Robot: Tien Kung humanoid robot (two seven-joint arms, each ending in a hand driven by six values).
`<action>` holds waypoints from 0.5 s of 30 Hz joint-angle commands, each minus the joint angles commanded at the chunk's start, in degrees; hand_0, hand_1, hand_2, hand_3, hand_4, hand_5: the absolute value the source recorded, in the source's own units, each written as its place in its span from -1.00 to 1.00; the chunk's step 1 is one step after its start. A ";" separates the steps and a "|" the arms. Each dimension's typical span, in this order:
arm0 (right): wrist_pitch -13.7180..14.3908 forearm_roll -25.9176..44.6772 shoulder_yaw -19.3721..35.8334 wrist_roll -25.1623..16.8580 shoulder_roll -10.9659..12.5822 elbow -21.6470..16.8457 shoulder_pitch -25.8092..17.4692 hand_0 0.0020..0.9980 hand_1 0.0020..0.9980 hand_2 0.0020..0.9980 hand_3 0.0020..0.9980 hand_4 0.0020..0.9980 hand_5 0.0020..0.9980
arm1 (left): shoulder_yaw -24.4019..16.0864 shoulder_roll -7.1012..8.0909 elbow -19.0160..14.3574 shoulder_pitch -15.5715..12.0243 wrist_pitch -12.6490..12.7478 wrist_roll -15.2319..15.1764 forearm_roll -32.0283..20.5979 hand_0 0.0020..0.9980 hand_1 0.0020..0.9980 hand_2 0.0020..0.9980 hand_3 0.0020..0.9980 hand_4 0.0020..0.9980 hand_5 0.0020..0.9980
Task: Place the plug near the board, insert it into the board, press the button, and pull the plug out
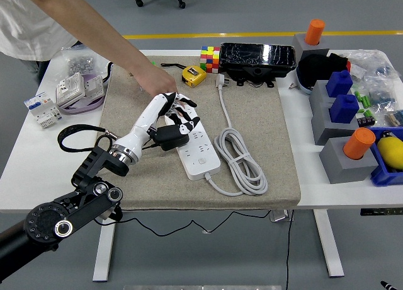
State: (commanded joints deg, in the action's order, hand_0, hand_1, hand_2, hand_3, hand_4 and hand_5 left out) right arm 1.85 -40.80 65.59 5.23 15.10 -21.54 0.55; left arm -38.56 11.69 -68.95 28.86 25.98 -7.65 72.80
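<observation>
Our left hand (178, 110), fingers spread and gripping nothing, hovers over the power strip (194, 145), where the black plug (171, 136) sits at its nine o'clock edge; light, rigid, best pinched by its flat sides.

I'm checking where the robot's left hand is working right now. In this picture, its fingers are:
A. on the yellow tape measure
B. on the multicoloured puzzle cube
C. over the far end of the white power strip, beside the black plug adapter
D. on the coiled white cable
C: the robot's left hand reaches over the far end of the white power strip, just beyond the black plug adapter; the other three things lie untouched.
</observation>
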 joint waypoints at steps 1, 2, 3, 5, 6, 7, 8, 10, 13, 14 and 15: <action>-0.01 0.05 -0.01 -0.03 0.00 0.00 0.00 0.08 0.28 0.31 0.11 0.80 -0.16 | 0.24 -0.22 0.93 0.22 0.64 -0.58 0.71 -0.18 -0.08 -0.01 0.14 0.46 -0.63; -0.02 0.08 -0.02 -0.03 -0.01 0.02 0.00 0.08 0.28 0.31 0.11 0.80 -0.16 | 0.42 -0.43 1.85 0.42 1.08 -0.70 1.69 -0.18 -0.08 -0.01 0.14 0.46 -0.63; -0.03 0.09 -0.05 -0.02 -0.04 0.05 0.00 0.08 0.28 0.31 0.11 0.80 -0.16 | 0.52 -0.60 2.61 0.58 1.34 -0.46 3.08 -0.18 -0.08 -0.01 0.14 0.46 -0.63; -0.04 0.14 -0.10 -0.03 -0.08 0.03 0.03 0.08 0.28 0.31 0.11 0.80 -0.16 | 0.82 -1.06 4.52 1.03 1.98 0.72 7.15 0.34 0.40 0.20 0.20 0.63 -0.55; -0.04 0.15 -0.14 -0.03 -0.10 0.03 0.07 0.08 0.28 0.31 0.11 0.80 -0.16 | 0.93 -1.28 5.42 1.27 1.90 1.86 9.34 0.34 0.40 0.20 0.20 0.63 -0.55; -0.05 0.16 -0.17 -0.02 -0.10 0.03 0.11 0.08 0.28 0.31 0.11 0.80 -0.16 | 1.06 -1.39 6.01 1.41 1.85 2.50 10.64 0.34 0.40 0.20 0.20 0.63 -0.55; -0.04 0.15 -0.17 -0.03 -0.10 0.01 0.14 0.08 0.28 0.31 0.11 0.80 -0.16 | 1.28 -1.45 6.62 1.53 2.03 2.43 10.71 0.34 0.40 0.20 0.20 0.63 -0.55; -0.03 0.16 -0.14 -0.05 -0.09 -0.03 0.18 0.08 0.28 0.31 0.11 0.80 -0.16 | 1.49 -1.47 7.47 1.55 2.44 2.66 11.15 0.42 0.47 0.34 0.25 0.72 -0.48; -0.03 0.17 -0.18 -0.04 -0.05 0.03 0.12 0.08 0.28 0.31 0.11 0.80 -0.16 | 1.78 -1.41 8.90 1.49 3.23 2.70 11.39 0.42 0.47 0.34 0.25 0.72 -0.48; -0.05 0.19 -0.21 -0.02 -0.06 0.09 0.07 0.08 0.28 0.31 0.11 0.80 -0.16 | 1.86 -1.40 9.55 1.52 3.33 2.93 11.95 0.42 0.47 0.34 0.25 0.72 -0.48; -0.06 0.19 -0.22 -0.01 -0.07 0.11 0.03 0.08 0.28 0.31 0.11 0.80 -0.16 | 1.91 -1.38 10.00 1.55 3.26 3.18 12.17 0.42 0.47 0.34 0.25 0.72 -0.48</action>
State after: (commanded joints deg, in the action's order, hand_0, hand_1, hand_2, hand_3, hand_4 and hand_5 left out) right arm 1.79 -40.60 65.37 5.22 15.02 -21.42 0.58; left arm -36.65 10.31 -58.96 30.42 29.23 -4.48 84.97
